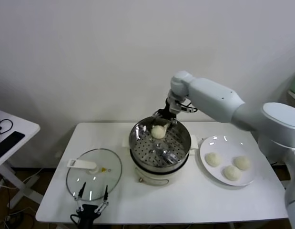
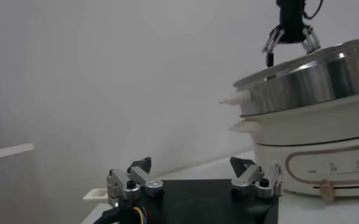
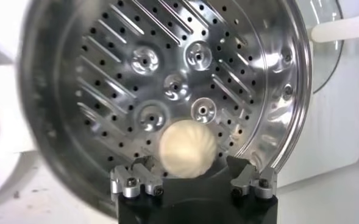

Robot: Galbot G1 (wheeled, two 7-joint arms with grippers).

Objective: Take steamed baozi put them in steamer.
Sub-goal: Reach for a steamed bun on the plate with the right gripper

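One cream-white baozi [image 1: 158,132] [image 3: 187,149] lies on the perforated bottom of the shiny steamer [image 1: 137,143] [image 3: 258,61] at mid-table, toward its far side. My right gripper [image 1: 164,119] [image 3: 188,165] hangs just above that bun, open, with its fingers [image 3: 138,173] apart on either side and not touching it. Three more baozi [image 1: 213,159] [image 1: 242,162] [image 1: 231,172] rest on the white plate [image 1: 218,140] to the steamer's right. My left gripper [image 1: 92,194] [image 2: 191,164] is parked open and empty at the table's front left. The left wrist view shows the steamer [image 2: 307,79] side-on.
A round glass lid [image 1: 109,181] with a white handle [image 1: 83,164] lies flat left of the steamer, just beyond my left gripper. The steamer sits on a cream pot base [image 2: 313,140]. A side table [image 1: 14,131] stands off to the left.
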